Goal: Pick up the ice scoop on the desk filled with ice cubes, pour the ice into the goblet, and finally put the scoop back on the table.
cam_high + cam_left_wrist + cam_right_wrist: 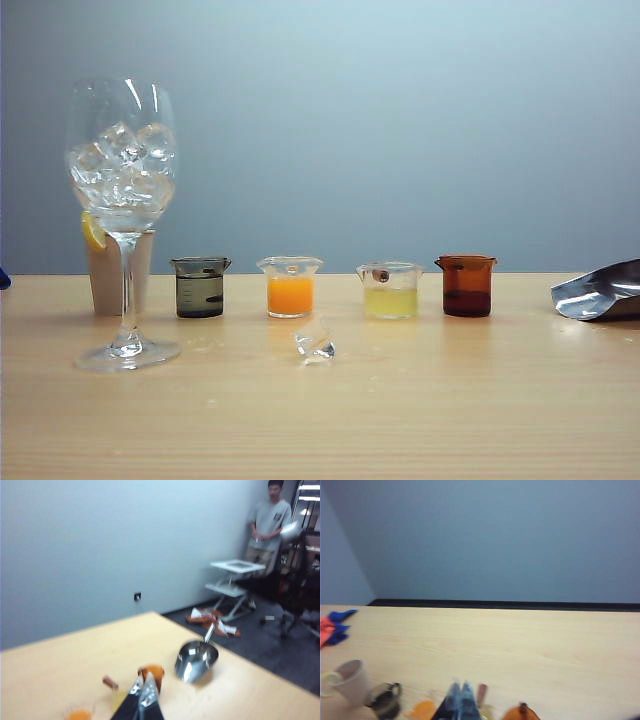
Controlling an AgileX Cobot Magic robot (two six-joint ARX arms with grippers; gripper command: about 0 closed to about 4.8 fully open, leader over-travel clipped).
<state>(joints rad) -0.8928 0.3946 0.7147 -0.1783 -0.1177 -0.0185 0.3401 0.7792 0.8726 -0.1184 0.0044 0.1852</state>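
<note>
Beyond the left tool [142, 696], seemingly closed: the ice scoop [196, 660].

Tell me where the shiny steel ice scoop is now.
In the exterior view, the shiny stainless-steel ice scoop lies on the light wooden table at the far right edge, right of the small amber glass beaker.

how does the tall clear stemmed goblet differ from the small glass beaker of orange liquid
The tall clear stemmed goblet stands far taller than the small glass beaker of orange liquid. The goblet rises on a thin stem and round foot; the beaker sits flat on the tan wooden table. The goblet holds clear ice cubes; the beaker holds orange liquid. Both are clear glass and upright.
</note>
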